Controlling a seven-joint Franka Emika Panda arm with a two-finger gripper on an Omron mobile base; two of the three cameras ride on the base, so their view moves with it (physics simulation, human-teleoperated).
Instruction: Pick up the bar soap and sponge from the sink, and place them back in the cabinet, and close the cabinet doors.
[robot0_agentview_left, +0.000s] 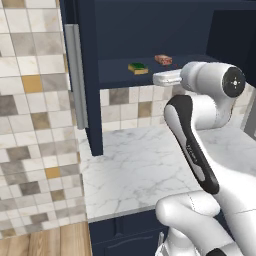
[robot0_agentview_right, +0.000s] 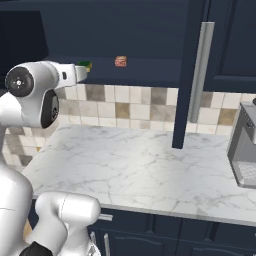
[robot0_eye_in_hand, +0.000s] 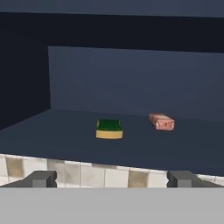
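In the left base view, the white arm with dark joints rises nearest the camera, over the white marbled worktop (robot0_agentview_left: 135, 170). Beyond it, the small green sponge with a yellow edge (robot0_agentview_left: 138, 68) and the small orange-red bar soap with a whitish patch (robot0_agentview_left: 163, 59) both lie on the shelf of the dark navy-blue wall cabinet (robot0_agentview_left: 150, 30). One tall navy cabinet door with a long silver bar handle (robot0_agentview_left: 87, 80) stands swung open at the left.

In the right base view, the arm's white elbow is closest. The sponge (robot0_agentview_right: 85, 64) peeks out just beside the arm's tip and the bar soap (robot0_agentview_right: 120, 61) sits well apart from it on the same shelf. The other navy door (robot0_agentview_right: 192, 75) stands open, edge-on.

In the hand view, the two dark fingertips of the hand (robot0_eye_in_hand: 112, 178) stand spread wide with nothing between them, short of the shelf edge. The sponge (robot0_eye_in_hand: 109, 129) lies flat, green face up, near the soap (robot0_eye_in_hand: 161, 121).

Both items appear stowed, so the placing step looks finished. What remains is closing the doors; that calls for backing the hand clear, then pushing each panel shut.
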